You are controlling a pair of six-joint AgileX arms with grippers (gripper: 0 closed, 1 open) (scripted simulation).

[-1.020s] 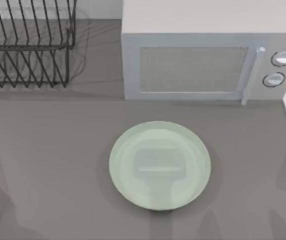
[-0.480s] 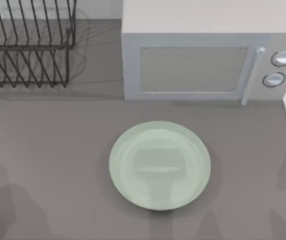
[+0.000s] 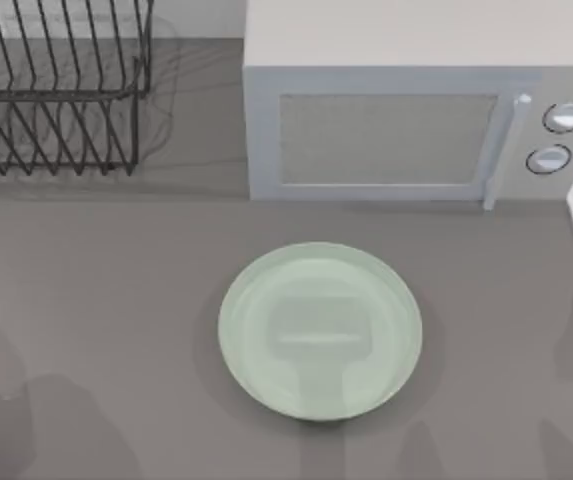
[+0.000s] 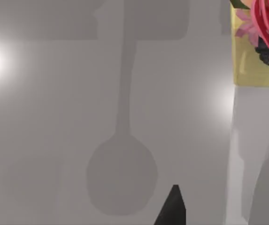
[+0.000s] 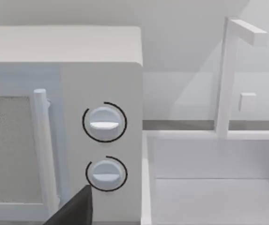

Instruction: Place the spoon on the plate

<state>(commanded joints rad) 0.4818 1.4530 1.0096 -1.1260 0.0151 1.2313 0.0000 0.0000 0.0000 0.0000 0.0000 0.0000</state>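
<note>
So our plate point(image 3: 320, 330) sits bare in the middle of the counter, right in front of the microwave point(image 3: 406, 110), easy for either arm to reach. We can't spot the spoon yet. Can't tell if either gripper is open or closed. No brand or readable writing, just 2 blank dials point(image 5: 104, 123) on the microwave.

A grey surface point(image 3: 116, 300) carries a white microwave point(image 3: 406, 110) at the back, its two dials point(image 5: 104, 123) right of the door handle point(image 5: 40, 150). A black wire rack point(image 3: 56, 90) stands at the back left. Right of the microwave lies a white sink point(image 5: 214, 187) with a tall tap point(image 5: 226, 70) against a pale wall point(image 5: 172, 23)
</note>
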